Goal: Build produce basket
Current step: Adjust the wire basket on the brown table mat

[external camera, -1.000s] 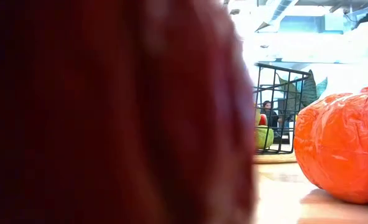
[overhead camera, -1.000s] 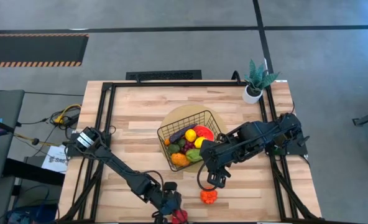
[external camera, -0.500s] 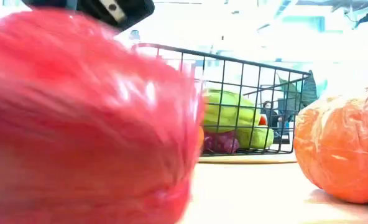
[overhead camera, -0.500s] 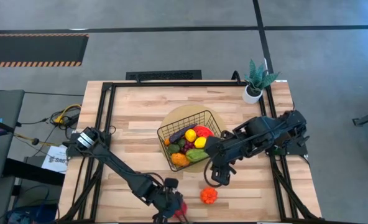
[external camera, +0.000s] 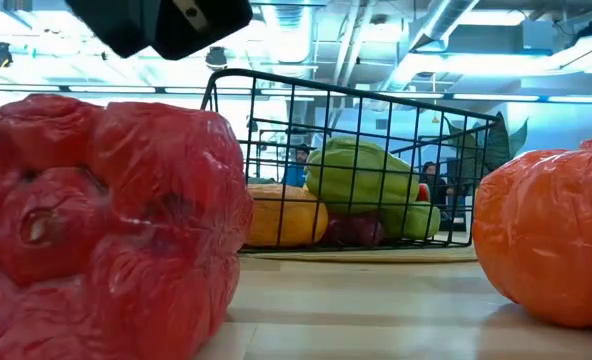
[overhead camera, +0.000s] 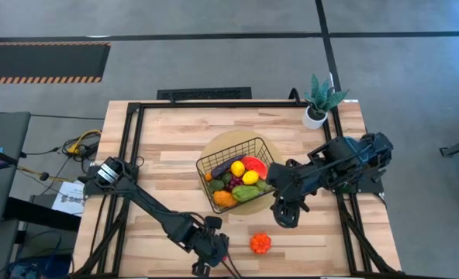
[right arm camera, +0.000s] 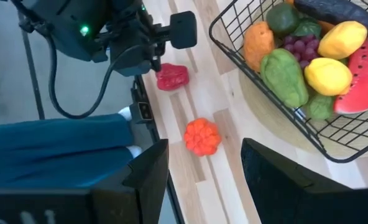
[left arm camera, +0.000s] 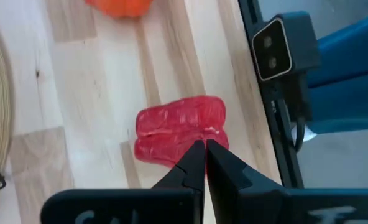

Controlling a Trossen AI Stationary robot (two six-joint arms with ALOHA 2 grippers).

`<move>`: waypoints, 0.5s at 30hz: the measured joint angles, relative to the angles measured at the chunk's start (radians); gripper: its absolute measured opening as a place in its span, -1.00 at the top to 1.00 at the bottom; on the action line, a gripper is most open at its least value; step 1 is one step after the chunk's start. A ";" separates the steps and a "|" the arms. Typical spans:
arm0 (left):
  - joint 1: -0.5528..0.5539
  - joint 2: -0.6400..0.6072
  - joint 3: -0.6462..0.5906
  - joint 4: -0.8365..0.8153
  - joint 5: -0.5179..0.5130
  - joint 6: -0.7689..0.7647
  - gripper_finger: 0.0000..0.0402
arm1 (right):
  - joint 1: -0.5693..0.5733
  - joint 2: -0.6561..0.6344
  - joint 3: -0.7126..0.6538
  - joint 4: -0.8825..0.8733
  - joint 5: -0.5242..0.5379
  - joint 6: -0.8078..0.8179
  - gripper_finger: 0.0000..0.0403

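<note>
1. Step in hand, as judged: collection of the last two loose pieces of produce. Already loaded in the black wire-grid basket (overhead camera: 238, 180), at table centre on a round tan woven mat (overhead camera: 216, 146): yellow lemons, a watermelon slice, green avocados, purple grapes, an orange piece.
2. Outside the basket: a glossy red toy pepper (left arm camera: 181, 129) at the table's 6 o'clock edge, and a bumpy orange toy pepper (overhead camera: 260, 243) at about 5 o'clock from the basket, just beside the red one.
3. Left gripper (left arm camera: 205, 148): fingers fully shut, tips pressed together directly over the red pepper, holding nothing. Contact with the pepper's skin: cannot tell.
4. Right gripper (overhead camera: 284, 215): jaws roughly half open, empty, at 4 o'clock from the basket, near its rim and apart from the orange pepper.
5. Next move, as judged: open the left fingers wide enough to straddle the red pepper, lower, close, lift, carry toward 12 o'clock, release over the basket.
6. Risk: rounded, glossy skin likely to slip from a shallow pinch.
7. Writing: no readable brand or label; white marks on the left gripper body not legible.
</note>
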 joint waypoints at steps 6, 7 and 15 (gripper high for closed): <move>0.001 0.000 0.000 0.002 0.028 0.047 0.98 | 0.025 -0.014 0.000 0.001 -0.001 0.021 -0.09; 0.005 0.000 0.000 0.001 0.046 0.045 0.96 | 0.031 -0.014 0.000 0.000 -0.001 0.026 -0.10; 0.058 0.000 0.000 -0.021 0.103 -0.007 0.61 | 0.076 -0.017 0.000 0.001 -0.002 0.063 -0.09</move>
